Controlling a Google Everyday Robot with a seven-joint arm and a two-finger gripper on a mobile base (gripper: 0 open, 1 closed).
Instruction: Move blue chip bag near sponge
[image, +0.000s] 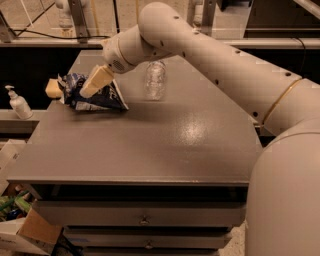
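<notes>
The blue chip bag (100, 99) lies crinkled on the grey table (165, 135) near its left edge. The pale yellow sponge (52, 88) sits just left of the bag, touching or nearly touching it. My gripper (95, 81) is at the end of the white arm, right over the bag's top, against or just above it. It covers part of the bag's middle.
A clear plastic bottle (155, 79) stands on the table right of the bag, under my arm. A white pump bottle (19, 104) stands on a lower ledge off the table's left edge. Drawers (145, 219) are below the tabletop, and boxes (20, 230) lie on the floor at the lower left.
</notes>
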